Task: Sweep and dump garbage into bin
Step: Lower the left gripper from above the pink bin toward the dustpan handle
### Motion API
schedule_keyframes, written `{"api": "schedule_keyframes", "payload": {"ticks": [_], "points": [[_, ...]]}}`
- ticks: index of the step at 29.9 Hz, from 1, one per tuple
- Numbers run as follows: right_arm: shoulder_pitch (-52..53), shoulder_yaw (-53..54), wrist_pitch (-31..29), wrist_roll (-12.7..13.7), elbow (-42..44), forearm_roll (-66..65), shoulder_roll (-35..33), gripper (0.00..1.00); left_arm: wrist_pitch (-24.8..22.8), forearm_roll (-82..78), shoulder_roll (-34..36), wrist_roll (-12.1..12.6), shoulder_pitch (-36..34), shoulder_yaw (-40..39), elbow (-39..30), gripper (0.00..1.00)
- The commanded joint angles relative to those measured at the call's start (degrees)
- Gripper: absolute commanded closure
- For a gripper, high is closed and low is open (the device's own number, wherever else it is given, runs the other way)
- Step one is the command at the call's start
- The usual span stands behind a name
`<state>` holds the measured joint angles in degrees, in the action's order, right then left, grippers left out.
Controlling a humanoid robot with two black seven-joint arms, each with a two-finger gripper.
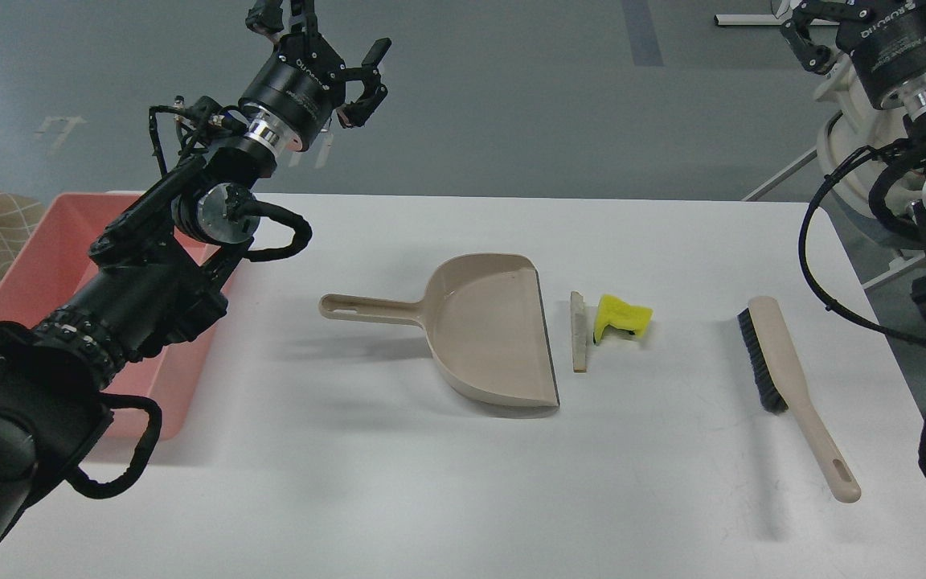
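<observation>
The garbage lies on the white table (431, 498) just right of a beige dustpan's (487, 330) lip: a thin beige-white slice (579, 331) and a bright yellow chunk (622, 316) beside it. The pink bin (45, 265) stands at the table's left edge, partly hidden by my left arm. My left gripper (325, 40) is raised high above the table's far left, open and holding nothing. My right gripper (813, 32) is at the top right corner, cut off by the view's edge, so its fingers cannot be made out.
A beige brush (788, 386) with black bristles lies on the table to the right of the garbage, handle toward the front. The dustpan's handle (366, 309) points left toward the bin. White equipment (849, 137) stands beyond the table's right end.
</observation>
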<state>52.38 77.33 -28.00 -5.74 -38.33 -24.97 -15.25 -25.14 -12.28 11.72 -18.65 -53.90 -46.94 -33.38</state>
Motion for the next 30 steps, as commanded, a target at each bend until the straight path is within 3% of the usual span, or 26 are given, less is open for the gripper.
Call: {"api": "schedule_keyframes", "payload": {"ticks": [1,6,30], "points": [[0.01,0.01,0.0,-0.06,-0.07,-0.08,0.31,0.0,0.27,-0.28,0.06,-0.07,-0.42,0.35,-0.1,0.02],[0.01,0.01,0.0,0.03,-0.16,0.01,0.83,0.0,0.35,-0.02,0.24,0.72,-0.77,0.71,0.25,0.02],[-5.35,-0.07,0.0,0.56,-1.13,-0.08,0.22,0.0,-0.7,-0.81,2.35,0.11,0.19,0.97,3.24,0.02]]}}
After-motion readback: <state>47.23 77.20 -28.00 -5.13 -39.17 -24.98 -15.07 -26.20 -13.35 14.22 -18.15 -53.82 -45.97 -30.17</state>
